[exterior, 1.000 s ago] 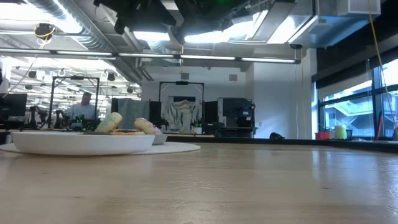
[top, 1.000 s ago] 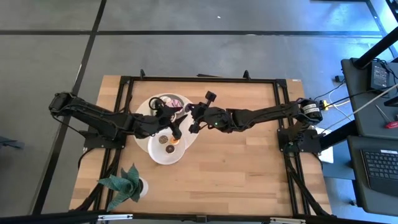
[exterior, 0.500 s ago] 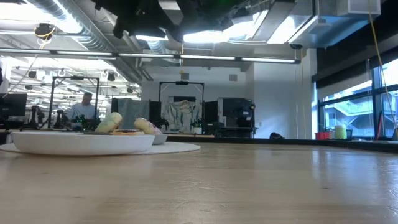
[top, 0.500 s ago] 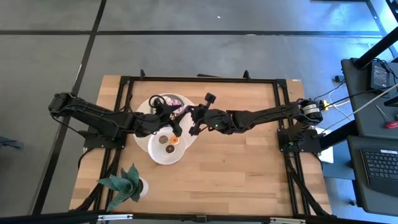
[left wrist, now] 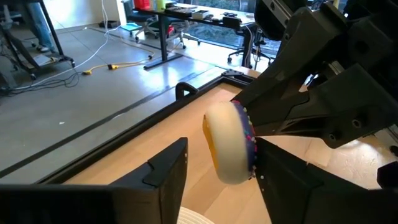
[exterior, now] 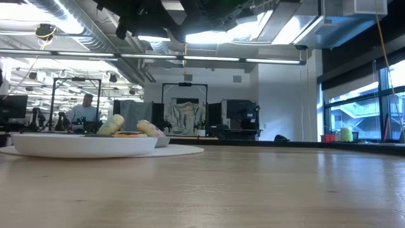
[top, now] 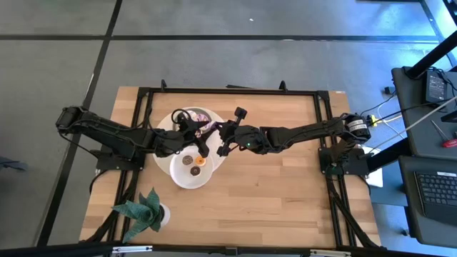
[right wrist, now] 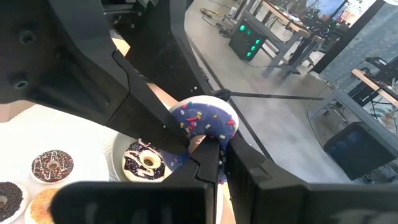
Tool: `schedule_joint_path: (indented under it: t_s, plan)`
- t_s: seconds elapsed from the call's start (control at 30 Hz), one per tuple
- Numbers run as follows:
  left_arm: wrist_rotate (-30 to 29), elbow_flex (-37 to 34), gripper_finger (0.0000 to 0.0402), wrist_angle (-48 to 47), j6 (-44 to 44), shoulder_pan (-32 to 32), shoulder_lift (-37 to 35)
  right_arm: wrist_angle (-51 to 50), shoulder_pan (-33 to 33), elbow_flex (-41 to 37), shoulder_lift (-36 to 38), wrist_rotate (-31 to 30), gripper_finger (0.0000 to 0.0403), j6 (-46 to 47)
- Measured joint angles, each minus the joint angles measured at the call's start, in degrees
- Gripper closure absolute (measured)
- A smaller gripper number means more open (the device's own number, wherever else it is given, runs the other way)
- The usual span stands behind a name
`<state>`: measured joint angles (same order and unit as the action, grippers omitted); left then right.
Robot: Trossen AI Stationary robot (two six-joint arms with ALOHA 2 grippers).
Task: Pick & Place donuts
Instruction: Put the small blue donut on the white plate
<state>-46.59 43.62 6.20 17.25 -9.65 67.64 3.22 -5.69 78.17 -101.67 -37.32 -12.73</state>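
The blue-iced sprinkled donut (right wrist: 205, 119) is pinched edge-on between the right gripper (right wrist: 214, 163)'s nearly closed fingers, over the plates toward the counter's far left corner. The left gripper (left wrist: 217, 171) hangs just beside it, fingers wide and the donut apparently between them. For a clean hand-over, close the left fingers before the right ones let go.

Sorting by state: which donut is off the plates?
The blue-iced sprinkled donut, pinched in the right gripper; the rest lie on plates.
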Motion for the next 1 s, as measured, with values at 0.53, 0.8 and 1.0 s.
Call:
schedule_joint_path:
  t_s: [0.53, 0.8, 1.0]
  plan:
    - [0.1, 0.0, 0.0353, -0.1, -2.0, 0.0, 0.0, -0.7, 0.0, 0.0, 0.0, 0.0, 0.0379, 0.0]
    - [-0.3, 0.0, 0.0379, -0.1, -2.0, 0.0, 0.0, -1.1, 0.0, 0.0, 0.7, 0.2, 0.0315, -0.9]
    - [-0.4, 0.0, 0.0381, -0.5, -2.0, 0.0, 0.0, -4.0, -0.1, 0.1, 2.7, 0.5, 0.0225, -1.2]
